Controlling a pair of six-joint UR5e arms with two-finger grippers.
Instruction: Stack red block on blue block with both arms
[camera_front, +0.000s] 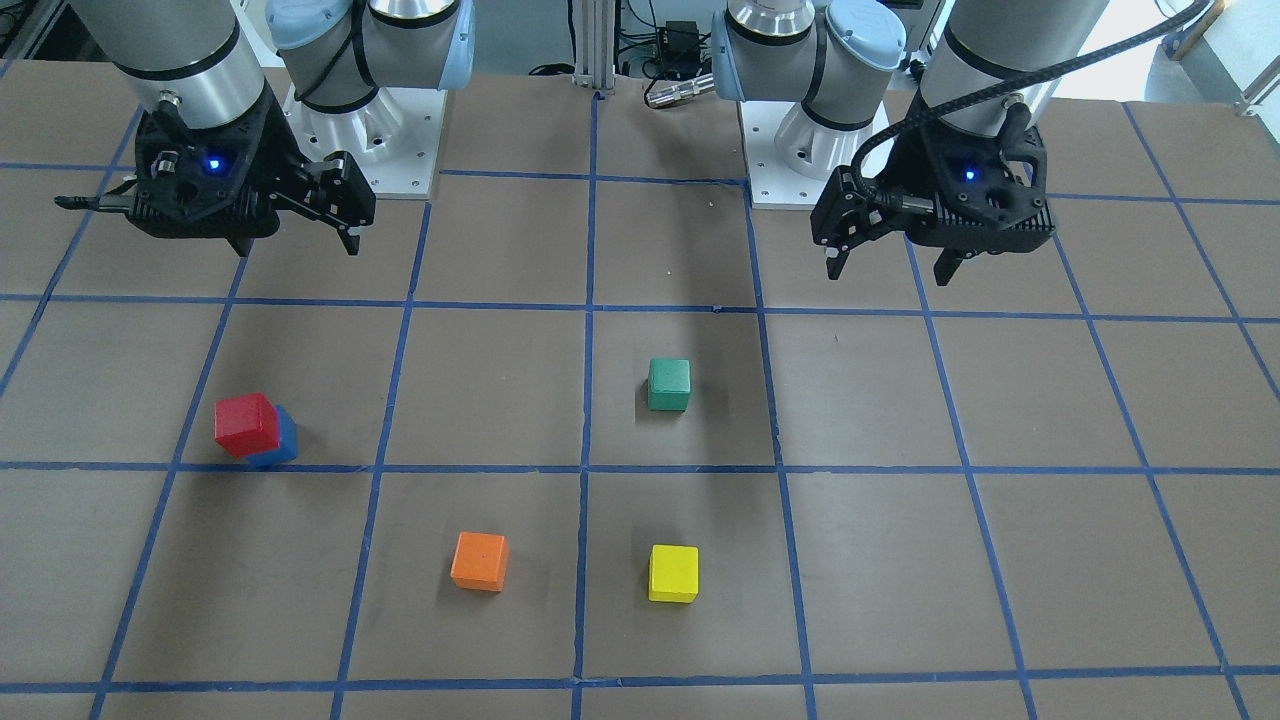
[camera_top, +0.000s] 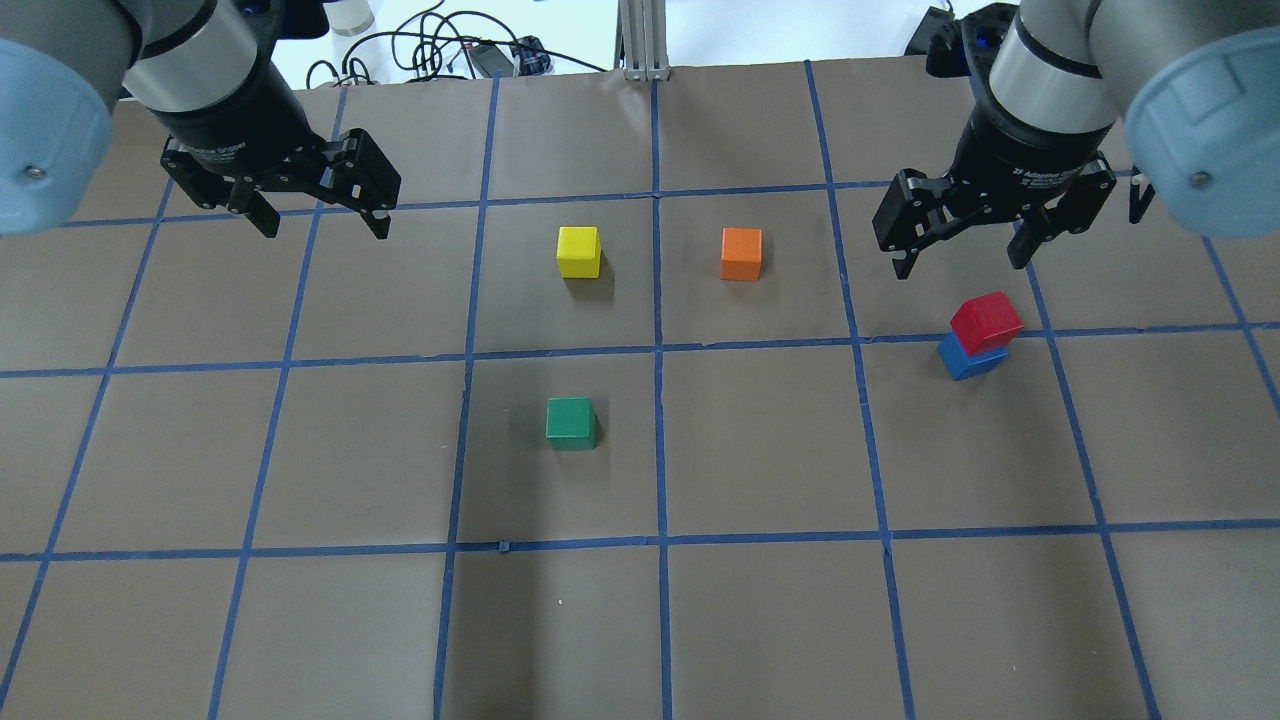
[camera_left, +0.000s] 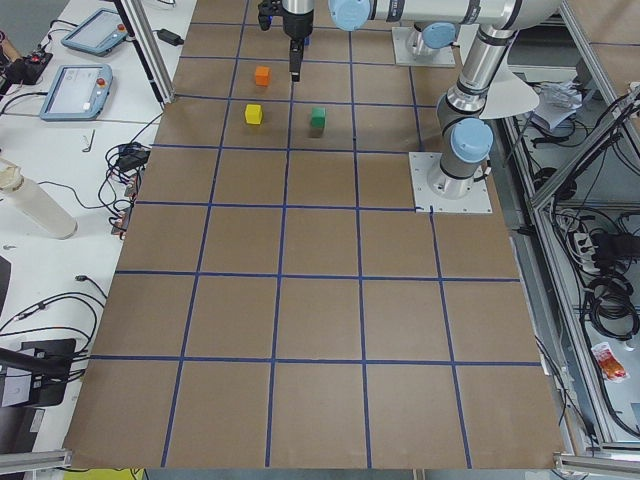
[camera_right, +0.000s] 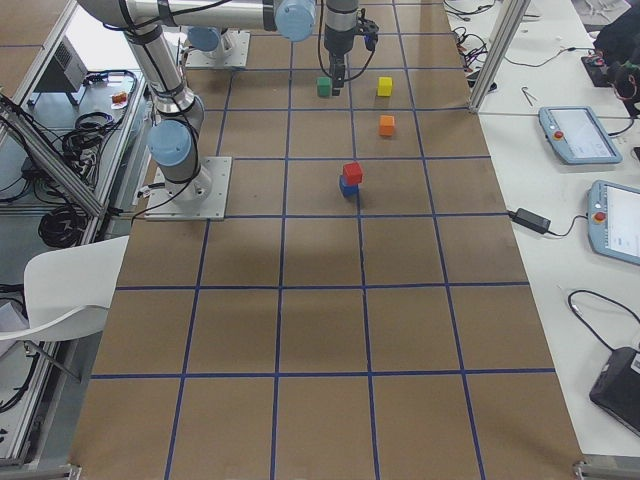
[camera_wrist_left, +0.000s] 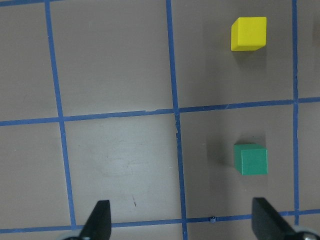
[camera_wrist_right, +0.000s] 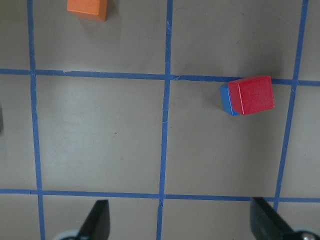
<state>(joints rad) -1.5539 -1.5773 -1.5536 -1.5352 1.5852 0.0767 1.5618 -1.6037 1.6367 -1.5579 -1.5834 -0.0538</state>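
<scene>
The red block (camera_top: 986, 322) sits on top of the blue block (camera_top: 965, 360), turned slightly and shifted off-centre, on the table's right side. The stack also shows in the front view with red (camera_front: 245, 423) on blue (camera_front: 283, 445), and in the right wrist view with red (camera_wrist_right: 251, 95) on blue (camera_wrist_right: 226, 99). My right gripper (camera_top: 960, 267) hangs open and empty above the table, just beyond the stack and apart from it. My left gripper (camera_top: 325, 230) hangs open and empty over the far left. Both also show in the front view, right (camera_front: 297, 248) and left (camera_front: 890, 275).
A yellow block (camera_top: 579, 251) and an orange block (camera_top: 741, 253) lie in the far middle. A green block (camera_top: 571, 423) lies in the centre. The arm bases (camera_front: 800, 150) stand at the table's robot side. Blue tape lines grid the brown table.
</scene>
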